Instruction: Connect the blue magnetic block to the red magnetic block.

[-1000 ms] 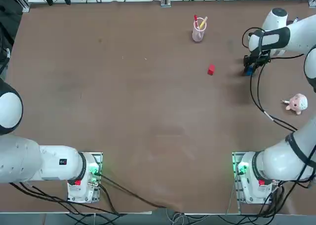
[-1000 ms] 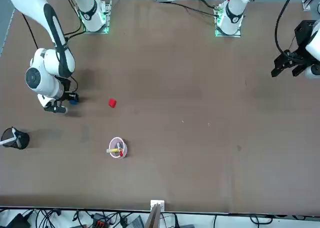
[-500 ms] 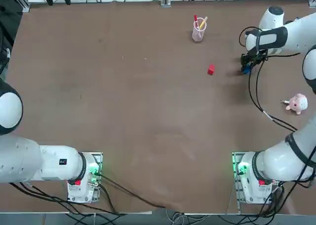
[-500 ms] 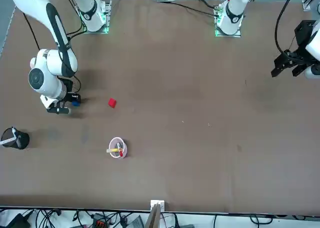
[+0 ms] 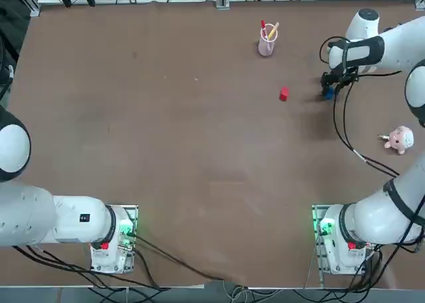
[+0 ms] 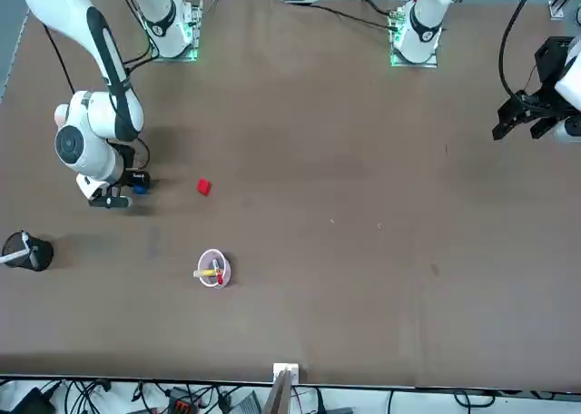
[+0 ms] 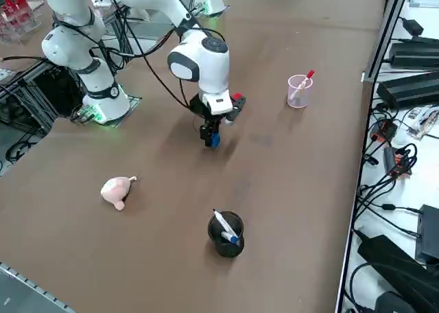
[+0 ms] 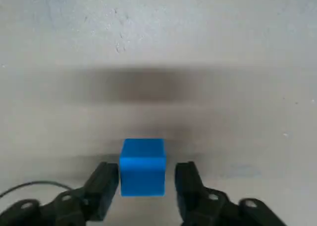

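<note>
1. Since the earlier frames the right claw (image 5: 328,92) has travelled across the brown surface (image 5: 166,150) toward the small bright red magnetic cube (image 5: 284,94), taking the small bright blue magnetic cube (image 5: 329,94) with it; the gap between the two cubes has narrowed, while the red one has not moved.

2. In the wrist view the blue cube (image 8: 142,166) sits squarely between the two dark fingers (image 8: 101,189) of the right claw (image 8: 143,184). The fingers are opening around the cube; a clear gap shows on one side, so the hold does not look firm and the contact on that side is hard to confirm.

3. The cube's shadow lies apart from it on the surface in the wrist view, which suggests it is carried slightly clear of the surface, not slid along it.

4. From the front, the blue cube (image 6: 138,187) is near the red cube (image 6: 203,187), roughly level with it, with bare surface between them.

5. In the right side view the claw (image 7: 212,140) points straight down with the blue cube (image 7: 215,141) at its tip; the red cube (image 7: 236,97) peeks out just past the wrist.

6. The clear plastic cup holding pens (image 5: 267,40) stands beyond the red cube, and the small pink soft toy (image 5: 399,139) lies well apart, nearer the robot; neither blocks the path.

7. My reading: the carry is well under way, and the remaining approach should be slow and level, since the magnet may snap the red cube across or twist it.
</note>
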Robot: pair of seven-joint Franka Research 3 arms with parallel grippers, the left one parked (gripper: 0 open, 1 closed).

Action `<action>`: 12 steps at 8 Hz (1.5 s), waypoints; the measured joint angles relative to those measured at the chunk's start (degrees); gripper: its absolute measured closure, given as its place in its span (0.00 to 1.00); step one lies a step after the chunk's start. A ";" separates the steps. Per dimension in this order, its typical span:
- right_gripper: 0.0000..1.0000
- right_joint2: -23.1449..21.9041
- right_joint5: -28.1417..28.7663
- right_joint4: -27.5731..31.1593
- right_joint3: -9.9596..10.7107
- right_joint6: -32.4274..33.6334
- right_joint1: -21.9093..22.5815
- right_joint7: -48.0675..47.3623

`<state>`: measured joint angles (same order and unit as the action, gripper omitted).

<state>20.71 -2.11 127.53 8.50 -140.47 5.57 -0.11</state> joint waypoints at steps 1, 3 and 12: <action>0.03 0.15 0.00 -0.24 -0.03 -0.02 0.05 0.11; 0.00 -0.54 0.00 -2.40 -0.22 3.01 0.24 0.17; 0.00 -0.32 0.61 -11.11 -14.49 9.98 8.84 -25.94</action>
<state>20.38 -1.51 116.42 -5.98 -130.49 14.41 -26.05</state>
